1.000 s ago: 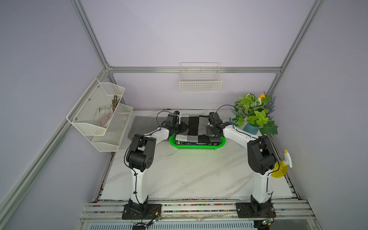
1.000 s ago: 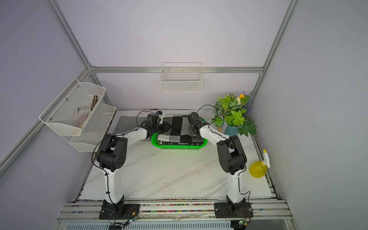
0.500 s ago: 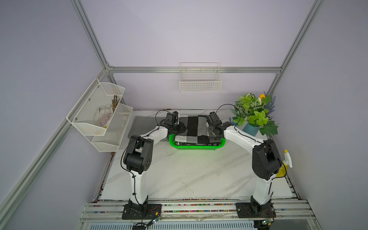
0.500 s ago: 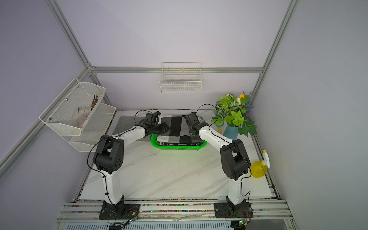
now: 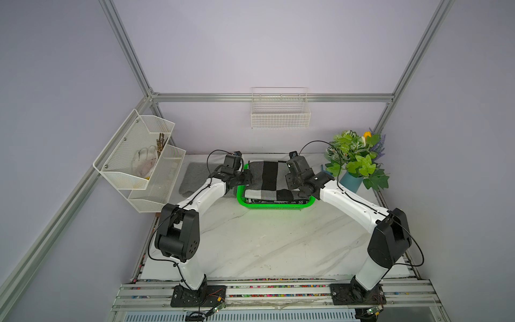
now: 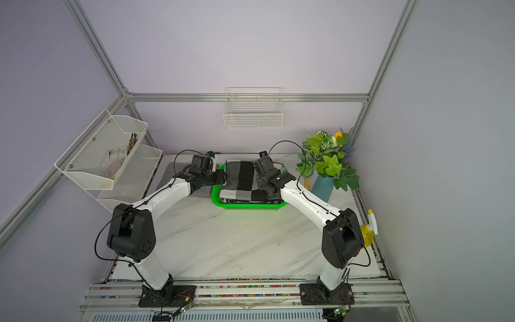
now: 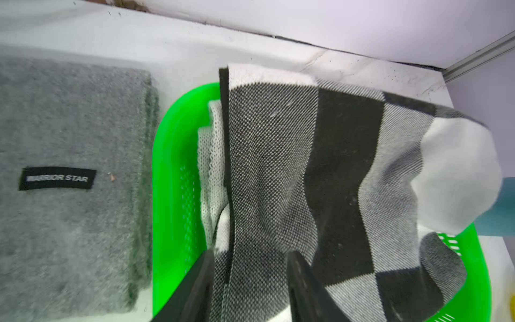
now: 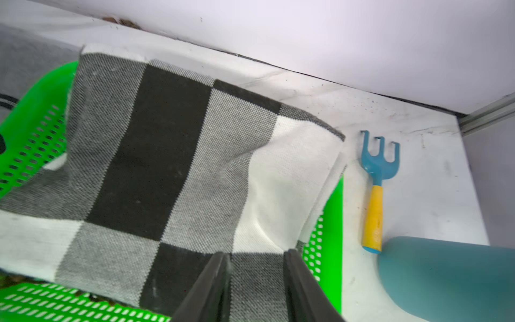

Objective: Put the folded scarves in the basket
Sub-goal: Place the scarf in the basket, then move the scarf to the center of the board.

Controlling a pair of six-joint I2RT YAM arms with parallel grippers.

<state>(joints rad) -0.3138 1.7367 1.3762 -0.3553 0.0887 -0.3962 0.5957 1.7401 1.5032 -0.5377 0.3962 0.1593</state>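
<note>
The folded scarf (image 5: 267, 178) (image 6: 245, 175), checked black, grey and white, lies in the bright green basket (image 5: 273, 207) (image 6: 248, 207) at the back of the table, its far end resting over the back rim. My left gripper (image 5: 246, 178) (image 7: 250, 256) is at the scarf's left edge, fingers apart, with nothing between them, above the scarf. My right gripper (image 5: 291, 181) (image 8: 256, 255) is at the right edge, its fingers apart and empty above the scarf (image 8: 167, 156).
A folded grey cloth (image 7: 69, 125) (image 5: 195, 178) lies left of the basket. A blue rake with a yellow handle (image 8: 376, 181) and a teal vase (image 8: 446, 273) with a plant (image 5: 356, 159) stand to the right. A white mesh rack (image 5: 139, 164), a wire wall basket (image 5: 280, 111) and a yellow spray bottle (image 6: 367, 234) border the table.
Both arms have drawn their elbows down and outward while the grippers stayed at the basket. The left fingers have spread wider; the right fingers have come closer together.
</note>
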